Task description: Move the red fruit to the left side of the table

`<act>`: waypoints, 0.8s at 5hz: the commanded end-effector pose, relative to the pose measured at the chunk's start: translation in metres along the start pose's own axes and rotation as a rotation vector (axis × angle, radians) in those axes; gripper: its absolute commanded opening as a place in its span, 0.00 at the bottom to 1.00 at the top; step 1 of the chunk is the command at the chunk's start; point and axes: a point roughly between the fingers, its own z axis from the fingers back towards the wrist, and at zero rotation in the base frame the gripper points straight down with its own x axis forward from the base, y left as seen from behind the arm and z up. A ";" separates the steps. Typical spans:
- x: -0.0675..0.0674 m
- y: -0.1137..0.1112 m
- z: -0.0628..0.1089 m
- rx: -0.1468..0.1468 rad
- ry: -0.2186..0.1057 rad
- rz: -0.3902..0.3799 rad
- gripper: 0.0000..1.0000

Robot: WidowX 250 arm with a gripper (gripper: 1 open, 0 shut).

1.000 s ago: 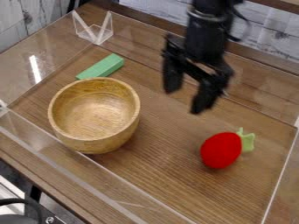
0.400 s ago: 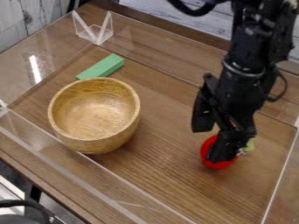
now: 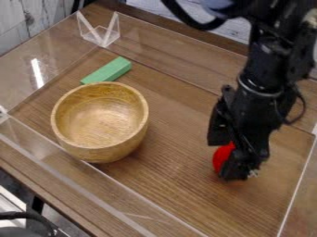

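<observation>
One red fruit [image 3: 223, 159] on table [image 3: 161, 185], mostly hidden btwn tool [image 3: 242, 159] fingers, jaws spread apart

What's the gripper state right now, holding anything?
Gripper: open, jaws wide and pointing down around the red fruit on the table; not closed on it, so nothing is held.

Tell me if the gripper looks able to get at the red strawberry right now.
Probably yes. The gripper hangs right over the red strawberry with jaws open, and nothing lies between them; the wooden bowl sits well clear.
</observation>
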 end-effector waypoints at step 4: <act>0.013 0.001 -0.010 0.100 -0.063 0.055 1.00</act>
